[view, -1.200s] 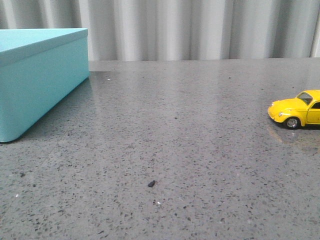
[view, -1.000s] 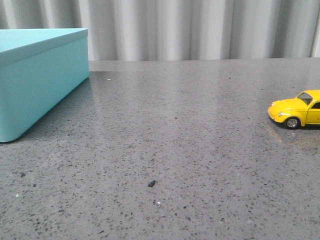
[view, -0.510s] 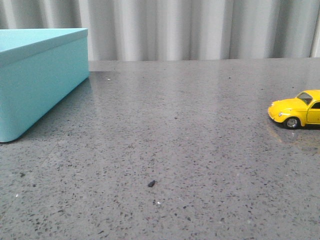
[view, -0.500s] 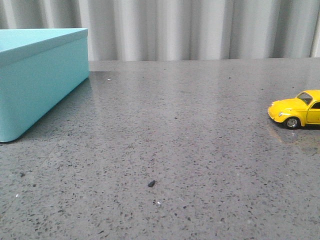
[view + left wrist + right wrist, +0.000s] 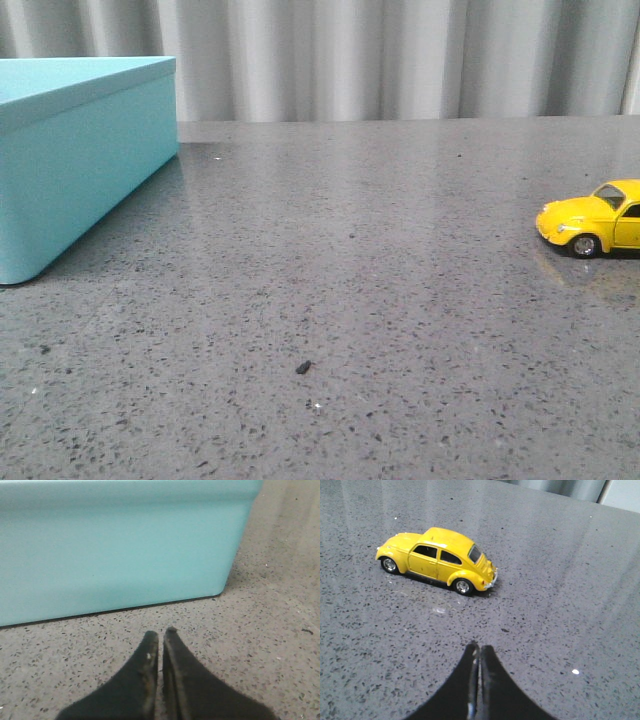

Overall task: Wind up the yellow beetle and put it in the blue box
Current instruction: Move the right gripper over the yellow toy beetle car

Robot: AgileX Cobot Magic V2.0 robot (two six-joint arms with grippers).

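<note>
Yellow beetle [image 5: 437,560] on all 4 wheels at the right edge of the bench [image 5: 350,260], well apart from the blue box [image 5: 70,150] at far left. Right gripper [image 5: 479,652] nearer, pressed closed and empty, toy just ahead, long axis crosswise to it. Left gripper [image 5: 161,640] closed, empty, beside the box.

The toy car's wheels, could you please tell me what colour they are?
Black tyres with silver hubs on the yellow toy car; clearest in the right wrist view.
</note>
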